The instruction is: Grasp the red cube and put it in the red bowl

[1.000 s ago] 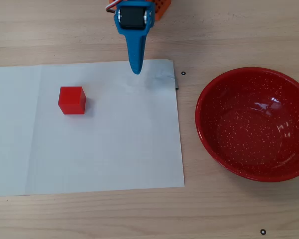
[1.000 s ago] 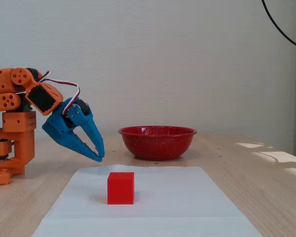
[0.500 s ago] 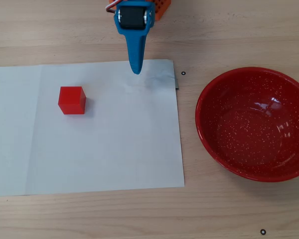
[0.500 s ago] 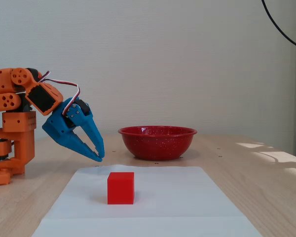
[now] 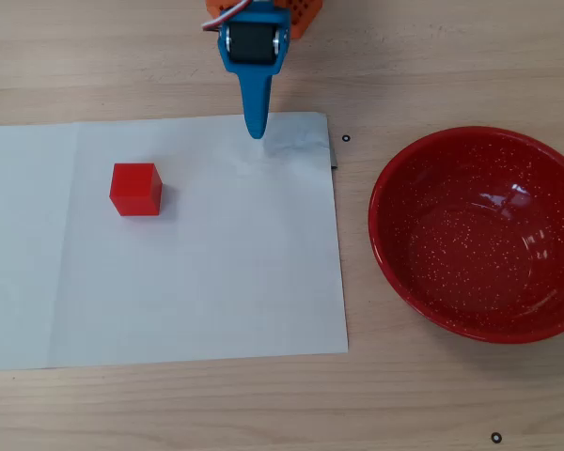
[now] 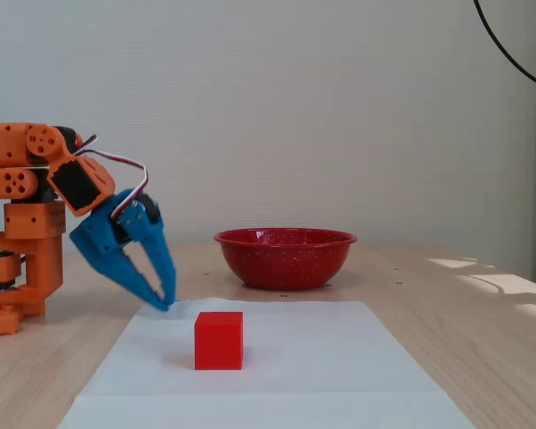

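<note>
Bowl point(image 5: 479, 235) bare inside, cube point(image 5: 135, 189) apart on paper point(image 5: 216, 272), claw point(image 6: 163, 302) narrowly parted, holding nothing.

The overhead view looks straight down on the table point(image 5: 432, 56). The fixed view faces it level from tabletop height. Both share the paper sheet point(image 5: 197, 282).

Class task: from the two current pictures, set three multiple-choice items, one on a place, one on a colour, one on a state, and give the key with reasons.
1. The red cube rests on:
A the white paper
B bare wood
C the bowl

2. The gripper is coloured:
A orange
B blue
C white

3. The red bowl is:
A upside down
B holding the cube
C empty

Key: 1 A, the white paper surrounds the cube in the overhead view. 2 B, its jaws are blue on an orange arm. 3 C, only speckled enamel shows inside.
</note>
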{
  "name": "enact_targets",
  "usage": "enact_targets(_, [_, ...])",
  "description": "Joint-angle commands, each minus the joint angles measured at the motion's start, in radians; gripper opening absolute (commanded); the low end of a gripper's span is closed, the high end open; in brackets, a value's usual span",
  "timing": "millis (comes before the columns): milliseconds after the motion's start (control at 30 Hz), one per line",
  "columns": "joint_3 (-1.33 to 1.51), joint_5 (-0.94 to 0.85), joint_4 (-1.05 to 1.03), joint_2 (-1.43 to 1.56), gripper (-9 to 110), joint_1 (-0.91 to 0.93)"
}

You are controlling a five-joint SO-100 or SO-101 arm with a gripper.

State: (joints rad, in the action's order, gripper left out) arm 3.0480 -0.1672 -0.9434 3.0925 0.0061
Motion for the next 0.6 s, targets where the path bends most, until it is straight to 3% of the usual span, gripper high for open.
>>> enact_targets(0, [-0.150,0.034,-0.025,-0.069,0,0.014])
enact_targets(567, [-0.718,0.169,-0.301,-0.515,0,-0.133])
